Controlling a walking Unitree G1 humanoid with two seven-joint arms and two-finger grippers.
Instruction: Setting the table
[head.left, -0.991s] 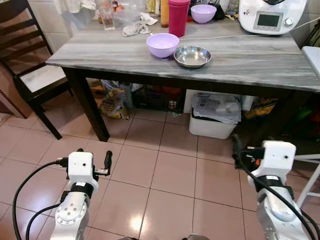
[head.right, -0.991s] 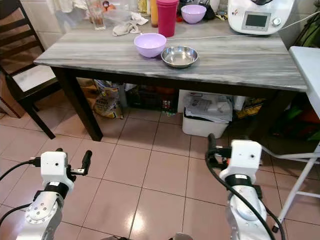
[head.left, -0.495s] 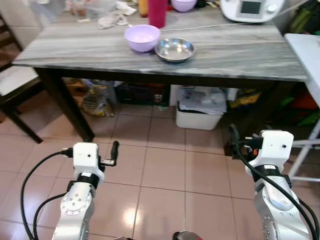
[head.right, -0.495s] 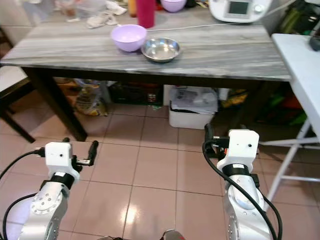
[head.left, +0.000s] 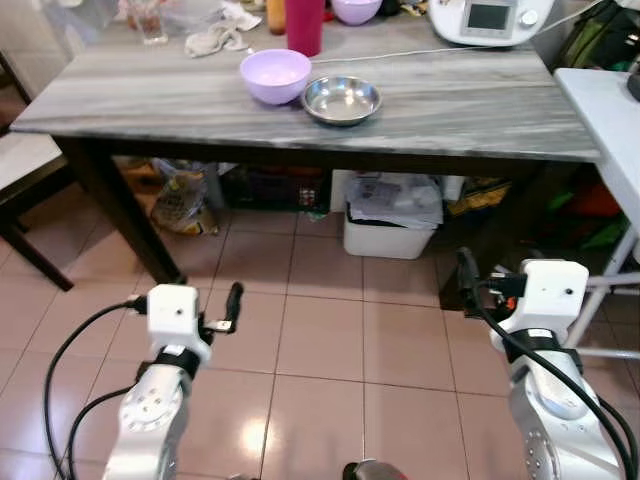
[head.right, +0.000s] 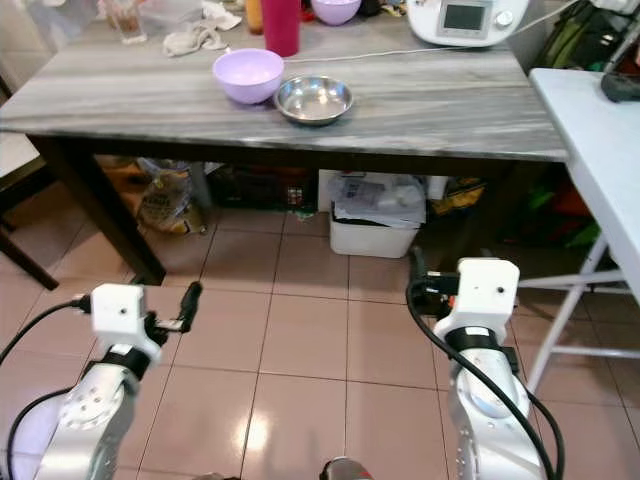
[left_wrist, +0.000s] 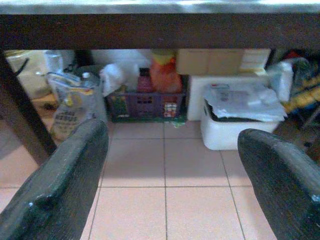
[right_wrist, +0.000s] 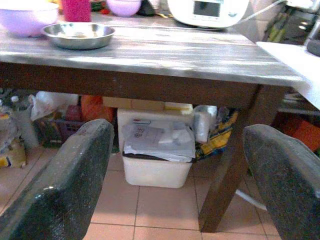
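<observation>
On the grey stone-topped table (head.left: 470, 95) a lilac bowl (head.left: 275, 75) stands beside a steel bowl (head.left: 341, 100), near the front edge. Behind them are a pink tumbler (head.left: 304, 22), a second lilac bowl (head.left: 355, 9) and a white kitchen appliance (head.left: 490, 17). My left gripper (left_wrist: 172, 137) is held at about table-top height over the tiled floor, open and empty, pointing under the table. My right gripper (right_wrist: 177, 130) is open too, level with the table's edge, with nothing between its fingers. Both are well short of the table.
Under the table are a white bin (head.left: 392, 215), a dark crate (head.left: 275, 187) and bags (head.left: 183, 198). A dark table leg (head.left: 115, 205) and a chair (head.left: 22, 195) stand at the left. A white folding table (head.left: 610, 110) is at the right. A rag (head.left: 215, 38) lies at the back.
The whole view has swung right along the table, so the chair has slid toward the left edge and the white folding table has come in. Both arms keep the same open pose.
</observation>
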